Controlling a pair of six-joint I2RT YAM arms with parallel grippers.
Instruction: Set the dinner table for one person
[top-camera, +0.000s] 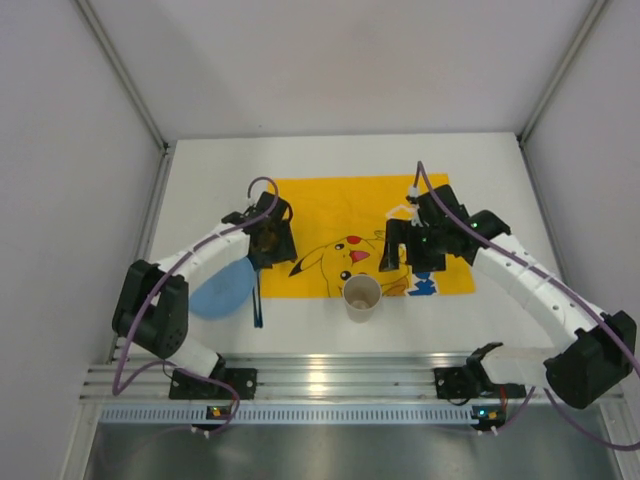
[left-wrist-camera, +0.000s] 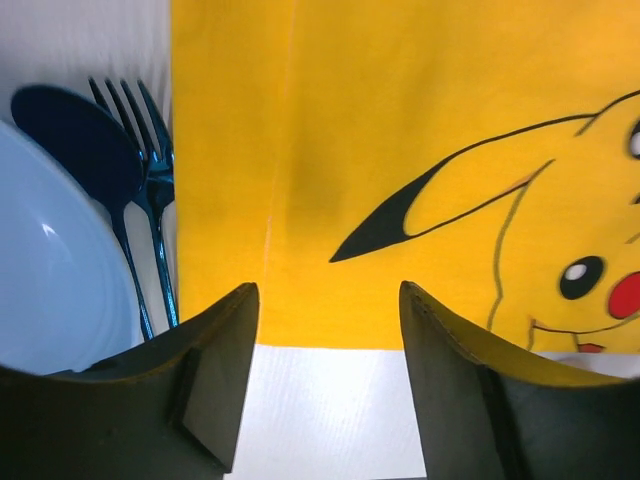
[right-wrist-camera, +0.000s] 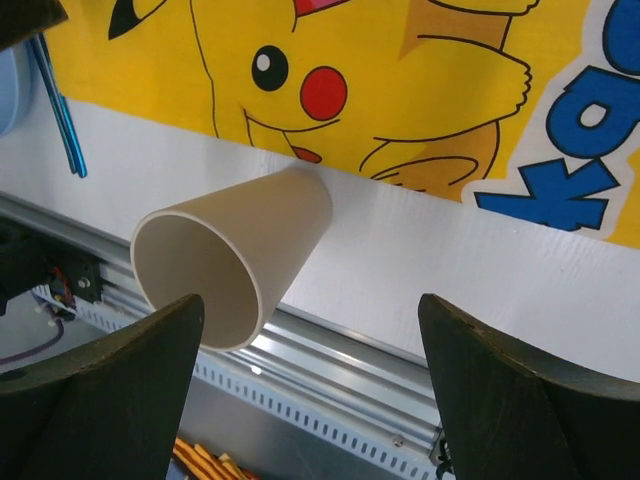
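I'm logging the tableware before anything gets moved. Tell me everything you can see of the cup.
The cup is a plain cream tapered tumbler, matte like paper, its rim wider than its base. It stands upright and empty on the white dinner table at the near edge of the yellow Pikachu mat, below the printed face. Whether its base overlaps the mat is unclear; nothing else touches it.

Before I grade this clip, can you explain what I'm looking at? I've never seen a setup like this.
Two robot arms are bolted at the near edge of a white dinner table. One picture looks down from above; the other two come from wrist cameras. On the table lie a yellow cartoon mat, a beige cup at its near edge, and a blue plate with a fork and spoon to the mat's left. The left fingers and right fingers are open, holding nothing.
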